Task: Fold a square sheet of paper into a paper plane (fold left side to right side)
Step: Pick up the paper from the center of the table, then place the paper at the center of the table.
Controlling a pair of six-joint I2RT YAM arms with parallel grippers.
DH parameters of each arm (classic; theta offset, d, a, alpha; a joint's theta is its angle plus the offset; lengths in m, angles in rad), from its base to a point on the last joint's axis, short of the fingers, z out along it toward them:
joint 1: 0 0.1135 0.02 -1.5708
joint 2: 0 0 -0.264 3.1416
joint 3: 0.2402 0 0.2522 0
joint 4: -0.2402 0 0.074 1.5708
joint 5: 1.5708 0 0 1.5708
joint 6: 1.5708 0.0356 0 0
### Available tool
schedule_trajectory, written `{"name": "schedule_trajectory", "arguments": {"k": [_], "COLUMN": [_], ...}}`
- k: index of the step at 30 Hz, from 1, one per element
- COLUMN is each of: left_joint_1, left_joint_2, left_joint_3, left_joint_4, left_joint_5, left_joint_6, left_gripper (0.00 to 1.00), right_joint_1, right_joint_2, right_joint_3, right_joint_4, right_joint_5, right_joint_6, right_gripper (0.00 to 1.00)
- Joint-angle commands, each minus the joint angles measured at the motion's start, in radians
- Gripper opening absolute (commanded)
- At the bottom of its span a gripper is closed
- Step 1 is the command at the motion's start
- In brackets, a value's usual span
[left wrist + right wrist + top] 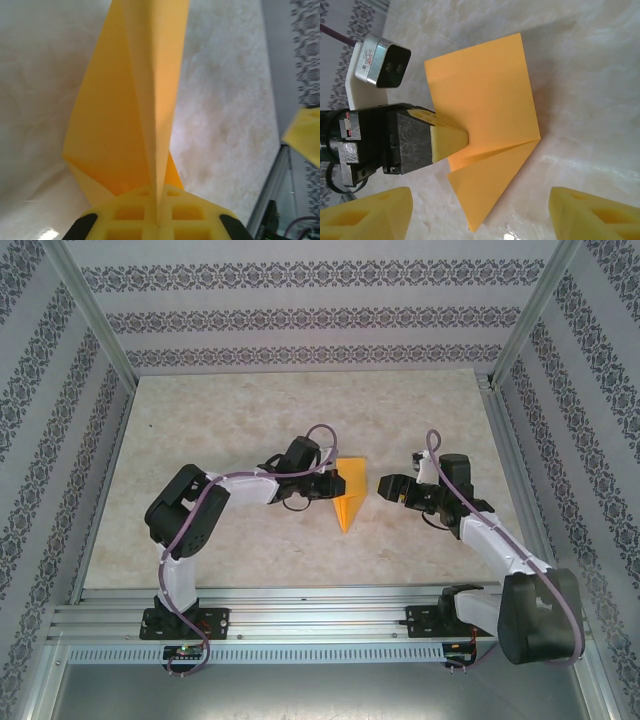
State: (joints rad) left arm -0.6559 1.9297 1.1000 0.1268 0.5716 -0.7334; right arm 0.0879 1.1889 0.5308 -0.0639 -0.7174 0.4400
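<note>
Pale marbled tabletop (250, 420), floral-striped wallpaper walls (300, 320) on three sides, aluminium frame posts (90, 310), bright even light

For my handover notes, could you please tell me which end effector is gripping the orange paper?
The left end effector, pinched shut on a fold of the orange paper; the right end effector stands open, not touching it.

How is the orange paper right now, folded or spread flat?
Folded. The paper tapers to a point with a diagonal crease, and the left gripper is shut on its raised ridge.
</note>
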Motion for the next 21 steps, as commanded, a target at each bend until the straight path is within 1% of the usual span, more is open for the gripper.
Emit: {"name": "schedule_trajectory", "arguments": {"k": [1, 3, 6, 8, 11, 14, 16, 18, 21], "left_joint_1": [0.023, 0.027, 0.029, 0.029, 0.03, 0.029, 0.032, 0.034, 0.038], "left_joint_2": [-0.061, -0.075, -0.093, -0.101, -0.1, -0.1, -0.102, -0.098, -0.094], "left_joint_3": [-0.046, -0.058, -0.062, -0.066, -0.065, -0.064, -0.064, -0.062, -0.06], "left_joint_4": [0.234, 0.265, 0.27, 0.276, 0.29, 0.291, 0.289, 0.285, 0.291], "left_joint_5": [0.134, 0.173, 0.213, 0.232, 0.264, 0.277, 0.277, 0.278, 0.278], "left_joint_6": [-0.032, -0.026, -0.004, 0.002, 0.006, 0.006, 0.008, 0.007, 0.0], "left_gripper": [0.04, 0.04, 0.04, 0.03, 0.03, 0.03, 0.03, 0.03, 0.05], "right_joint_1": [-0.013, -0.013, -0.013, -0.013, -0.007, -0.006, -0.006, -0.005, -0.002], "right_joint_2": [0.084, 0.135, 0.184, 0.224, 0.264, 0.271, 0.268, 0.263, 0.251], "right_joint_3": [-0.005, 0.006, 0.022, 0.031, 0.026, 0.022, 0.018, 0.013, 0.004], "right_joint_4": [0.22, 0.264, 0.292, 0.325, 0.422, 0.427, 0.437, 0.451, 0.464], "right_joint_5": [-0.181, -0.216, -0.228, -0.258, -0.303, -0.307, -0.318, -0.33, -0.33], "right_joint_6": [0.042, 0.051, 0.036, 0.043, 0.099, 0.1, 0.106, 0.119, 0.135], "right_gripper": [0.7, 0.67, 0.67, 0.67, 0.62, 0.59, 0.54, 0.46, 0.29]}}
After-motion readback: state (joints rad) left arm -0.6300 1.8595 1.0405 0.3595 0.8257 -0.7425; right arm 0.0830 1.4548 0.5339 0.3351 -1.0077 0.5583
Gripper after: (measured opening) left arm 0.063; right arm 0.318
